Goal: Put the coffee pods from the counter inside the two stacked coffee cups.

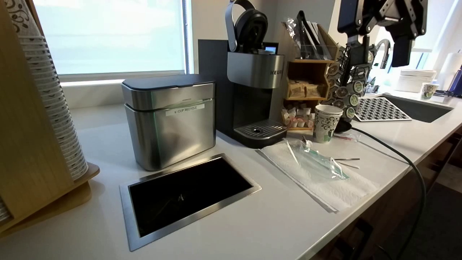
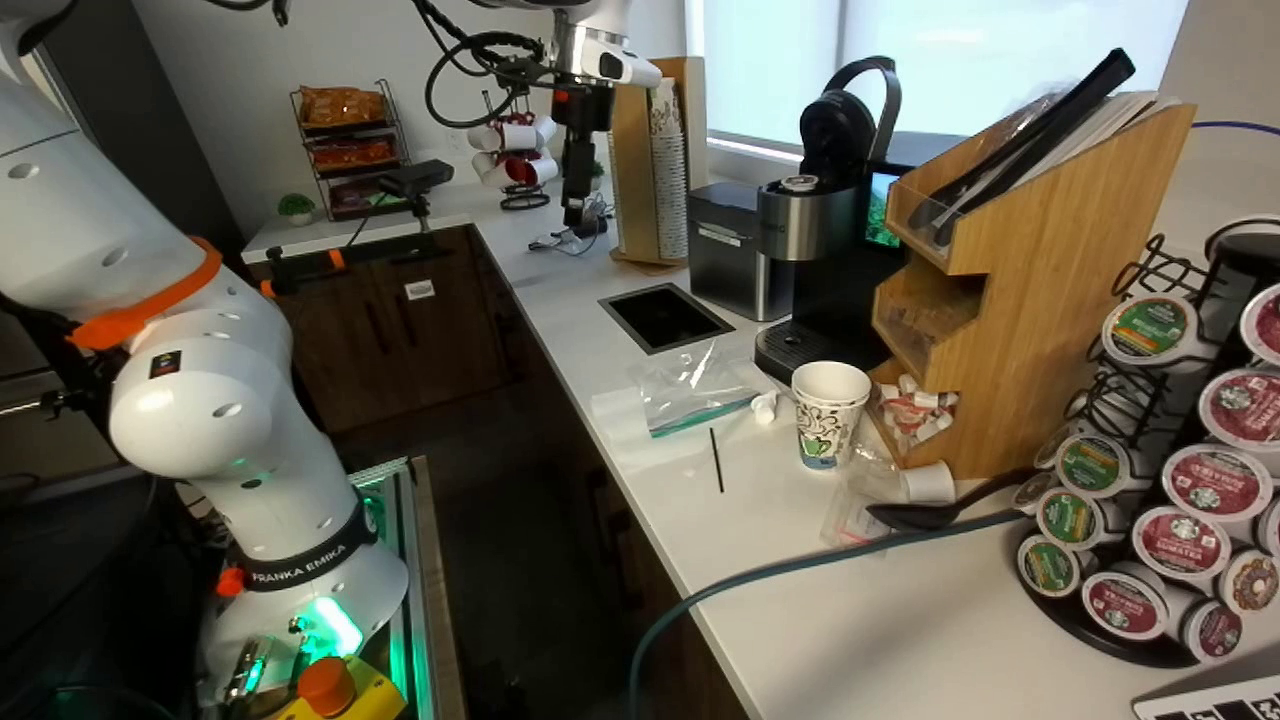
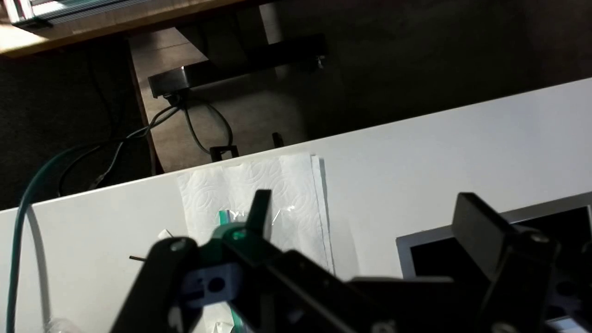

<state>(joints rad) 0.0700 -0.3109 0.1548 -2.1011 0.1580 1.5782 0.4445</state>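
Observation:
The two stacked coffee cups [image 1: 326, 124] stand upright on the off-white counter [image 1: 274, 216], pale with a leaf print; they also show in an exterior view [image 2: 828, 420]. A white pod-like cup [image 2: 930, 483] lies on its side on the counter beside them. A smaller white tub [image 2: 765, 407] lies near the plastic bag; I cannot tell if it is a pod. My gripper [image 1: 379, 59] is open and empty, high above the counter; it also shows side-on in an exterior view [image 2: 573, 215]. In the wrist view, nothing is between its fingers [image 3: 364, 196], and the cups are out of view.
A clear bag [image 2: 700, 390] lies on a paper towel [image 3: 296, 185]. The steel-framed black inset [image 1: 187, 195], steel canister [image 1: 173, 122] and coffee machine [image 1: 256, 72] stand along the counter. A wooden organizer [image 2: 1080, 280] and pod rack [image 2: 1160, 540] stand nearby. A cable [image 2: 780, 575] crosses the counter.

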